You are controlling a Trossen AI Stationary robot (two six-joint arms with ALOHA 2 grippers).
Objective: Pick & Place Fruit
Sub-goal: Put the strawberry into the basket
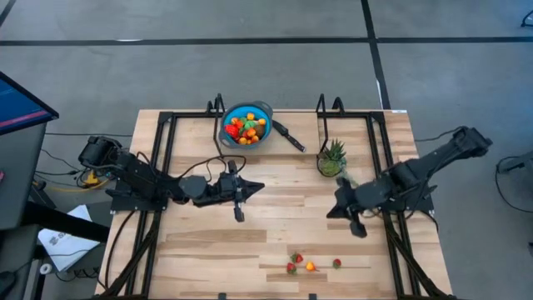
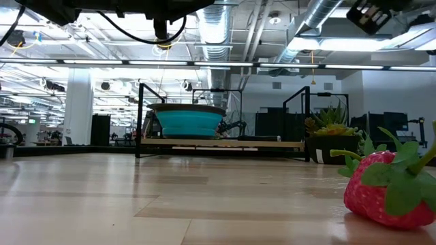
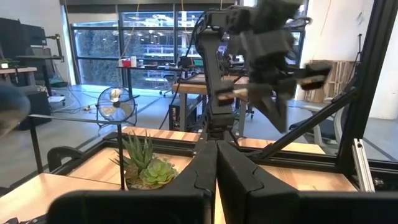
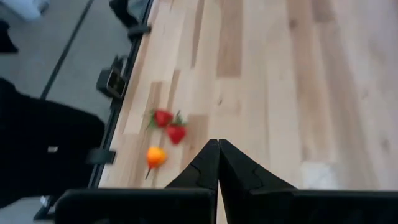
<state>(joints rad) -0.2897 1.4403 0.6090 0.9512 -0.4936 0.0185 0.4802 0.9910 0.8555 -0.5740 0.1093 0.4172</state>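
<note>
Several small toy fruits lie loose on the wooden table near its front edge: two red strawberries (image 1: 295, 262), an orange piece (image 1: 310, 267) and another strawberry (image 1: 336, 263). In the right wrist view the two strawberries (image 4: 169, 125) and the orange piece (image 4: 155, 155) lie ahead of my right gripper. A strawberry (image 2: 385, 190) fills the low view's right corner. My right gripper (image 1: 333, 208) (image 4: 217, 165) hangs shut above the table's right half, slanting down, holding nothing. My left gripper (image 1: 261, 187) (image 3: 216, 168) is shut and level above the table's middle, also holding nothing.
A blue bowl (image 1: 246, 125) stands at the back middle, holding several fruits. A spiky green potted plant (image 1: 331, 158) stands right of it, behind the right gripper. Black frame rails (image 1: 158, 167) run along the table's left, right and back sides.
</note>
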